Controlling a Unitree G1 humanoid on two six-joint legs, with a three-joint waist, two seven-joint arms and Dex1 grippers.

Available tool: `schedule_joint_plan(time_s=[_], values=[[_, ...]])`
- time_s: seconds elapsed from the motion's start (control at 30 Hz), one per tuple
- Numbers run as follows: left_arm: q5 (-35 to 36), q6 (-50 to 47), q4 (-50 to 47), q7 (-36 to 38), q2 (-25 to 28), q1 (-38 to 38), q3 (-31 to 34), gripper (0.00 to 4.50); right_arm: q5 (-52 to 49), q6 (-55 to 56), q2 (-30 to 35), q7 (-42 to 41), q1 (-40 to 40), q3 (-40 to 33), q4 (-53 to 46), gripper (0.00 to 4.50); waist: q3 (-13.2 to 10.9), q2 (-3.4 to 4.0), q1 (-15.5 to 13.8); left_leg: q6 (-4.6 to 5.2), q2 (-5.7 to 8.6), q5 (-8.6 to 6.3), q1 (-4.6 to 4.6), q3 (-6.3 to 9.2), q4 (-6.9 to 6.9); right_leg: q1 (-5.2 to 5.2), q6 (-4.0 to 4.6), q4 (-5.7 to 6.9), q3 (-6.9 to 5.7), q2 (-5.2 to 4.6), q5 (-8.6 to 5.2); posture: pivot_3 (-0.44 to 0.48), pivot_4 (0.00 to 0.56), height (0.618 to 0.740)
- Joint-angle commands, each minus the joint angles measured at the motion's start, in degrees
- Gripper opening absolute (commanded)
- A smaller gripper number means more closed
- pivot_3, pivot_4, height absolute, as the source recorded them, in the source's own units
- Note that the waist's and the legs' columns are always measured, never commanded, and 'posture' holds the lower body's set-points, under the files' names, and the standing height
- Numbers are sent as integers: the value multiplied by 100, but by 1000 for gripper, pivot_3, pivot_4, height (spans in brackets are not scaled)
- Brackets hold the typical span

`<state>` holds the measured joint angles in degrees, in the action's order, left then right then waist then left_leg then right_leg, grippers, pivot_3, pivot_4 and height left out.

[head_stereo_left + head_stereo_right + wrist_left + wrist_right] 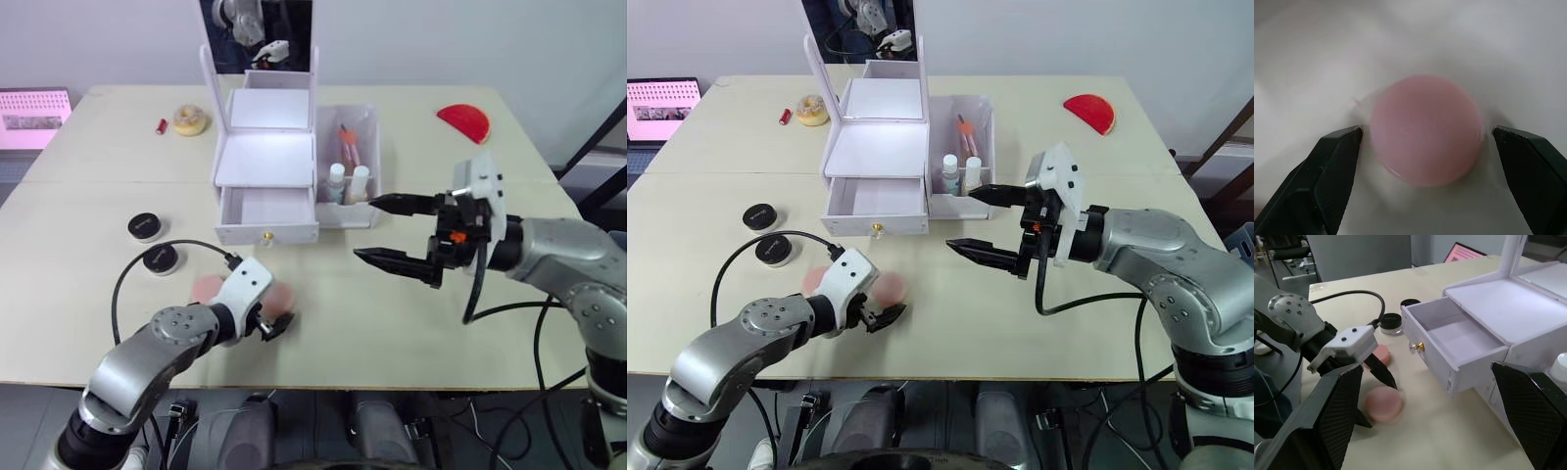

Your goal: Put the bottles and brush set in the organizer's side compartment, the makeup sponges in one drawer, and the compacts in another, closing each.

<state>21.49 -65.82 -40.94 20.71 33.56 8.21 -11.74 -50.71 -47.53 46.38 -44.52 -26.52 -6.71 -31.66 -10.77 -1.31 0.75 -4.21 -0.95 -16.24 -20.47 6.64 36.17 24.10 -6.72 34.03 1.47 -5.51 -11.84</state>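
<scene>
- The left gripper [1425,142] stood with its two black fingers spread wide, one on either side of a round pink makeup sponge [1426,128], neither finger quite touching it and nothing yet held.
- That sponge [890,289] lay near the front edge of the cream table [549,323], left of its middle, directly ahead of the left fingertips; being round, it offered no long axis to line up with.
- A second pink sponge [208,288] lay just behind the left wrist, nearer the left edge.
- The white organizer's lower drawer [266,214] stood pulled open and looked empty, beyond the sponge toward the back edge.
- The right gripper [982,221] hovered wide open above the table in front of the clear side compartment [985,108], holding nothing.
- The left arm was clearly the nearer to the sponge; closing on it and lifting toward the drawer seemed the next step.
- Two black round compacts [147,226] sat near the left edge.
</scene>
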Motion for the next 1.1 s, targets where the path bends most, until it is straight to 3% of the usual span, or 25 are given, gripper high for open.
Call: schedule_joint_plan(time_s=[0.03, 0.2, 0.33, 0.6, 0.77, 0.9, 1.1], values=[[-142, 103, 94, -49, 21, -4, -45, 4465, 36, 19, 94, -85, -240, 31, -3, 4500, 0, 0, 0, 0, 0, 0, 0, 0, -1, 0, 0, 0, 0, 0, 0, 0, 150, 740], [-160, 182, 186, -39, -46, -18, -52, 4465, 121, 33, 68, -148, -405, 157, 89, 4500, 0, 0, -9, 0, 0, 0, 0, 0, 2, -2, 1, 1, 0, 0, 1, 0, 150, 740], [-164, 227, 235, -7, -72, -21, -22, 2660, 171, 43, 44, -172, -468, 212, 138, 4500, 1, 1, -8, 0, 0, 0, 1, 0, 1, -4, 1, 0, 0, 0, 1, 0, 150, 740], [136, 514, -14, 452, 102, -207, 358, 2653, 237, 82, -21, -205, -500, 257, 224, 4500, 1, 1, 4, 0, 0, 0, 0, 0, -1, -3, 10, 0, 0, 0, 6, 0, 150, 740], [458, 1252, -289, 1333, 715, -432, 1042, 2653, 316, 135, -43, -246, -473, 276, 287, 4500, -1, 2, 6, 0, 0, 0, -4, 0, -4, 7, 12, 0, 0, 0, 7, 0, 150, 740], [1069, 1642, -373, 2264, 1240, -536, 1816, 2653, 366, 174, -81, -271, -451, 294, 331, 4500, -3, 2, 1, 0, 0, 0, -7, -1, -3, 8, 8, -2, 0, -1, 4, 0, 150, 740], [2997, 1331, 1, 3516, 1932, 43, 3154, 2653, 477, 258, -153, -282, -375, 354, 346, 4500, -3, 2, 7, 0, 0, 0, -9, -1, -3, 9, 6, -1, -1, -1, 3, 0, 150, 740]])
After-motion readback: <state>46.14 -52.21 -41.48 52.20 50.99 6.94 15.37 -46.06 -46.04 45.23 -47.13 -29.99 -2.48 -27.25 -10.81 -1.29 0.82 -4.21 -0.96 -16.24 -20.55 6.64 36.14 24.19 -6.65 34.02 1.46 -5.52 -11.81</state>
